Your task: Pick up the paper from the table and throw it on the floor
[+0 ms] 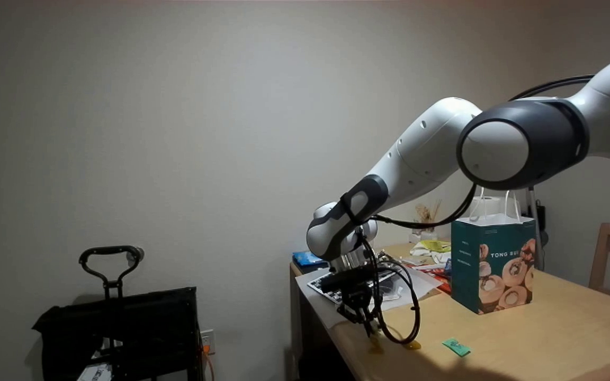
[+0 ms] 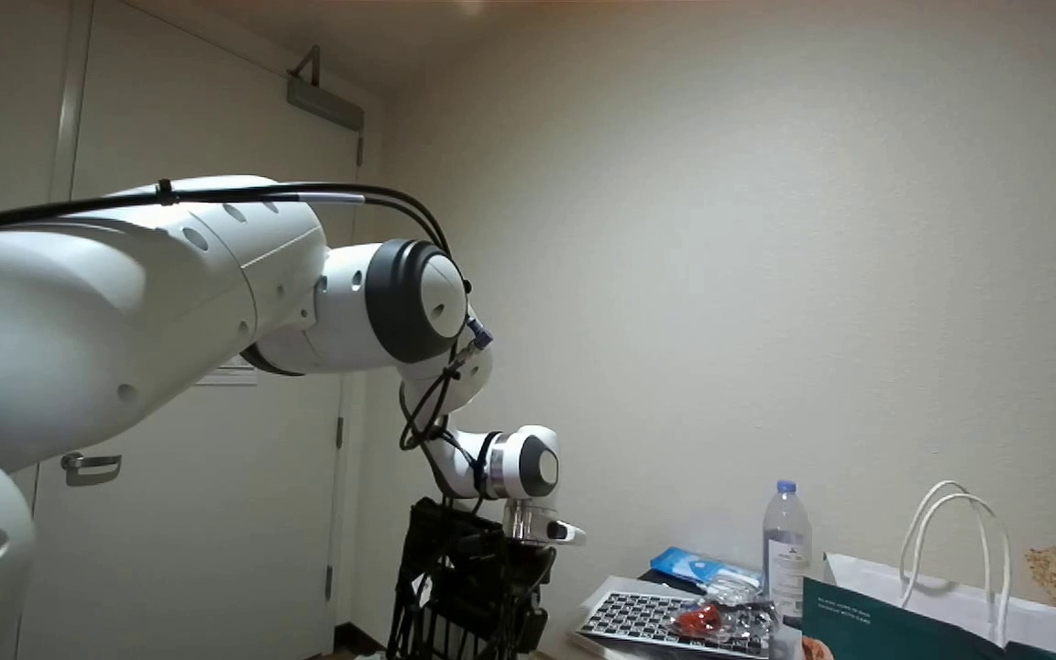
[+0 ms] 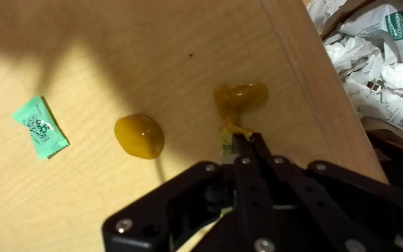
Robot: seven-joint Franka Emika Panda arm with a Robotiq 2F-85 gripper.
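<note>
End effector [image 3: 249,135] low over the worktop [image 3: 82,206], its fingers pressed together and apparently pinching a pale printed scrap [image 3: 228,141], taken as the task's paper; firmness of hold cannot be told. Clock hours refer to the fingertips in the wrist view. An amber smear [image 3: 248,96] lies at 12 o'clock, seemingly meeting the scrap's end; an amber blob [image 3: 140,137] lies at 9 o'clock, a green packet [image 3: 42,126] farther out on the same hour. Step in hand, as judged: the grasp, lift not yet made. The next move calls for a slow rise, as the scrap may cling to the smear, then a carry towards 3 o'clock and release beyond the worktop's edge [image 3: 331,105]. The edge runs near, from about 1 to 4 o'clock; past it, at 2 o'clock, sits a brown container [image 3: 392,134] of crumpled paper [image 3: 399,77], so a release nearer 4 should better reach the floor, itself not made out. In an exterior view, about the end effector, the keyboard [image 1: 321,290] is near at 10 o'clock and the teal bag [image 1: 495,264] well apart at 2; towards 9, off the edge, room is open as far as the black cart [image 1: 151,333].
</note>
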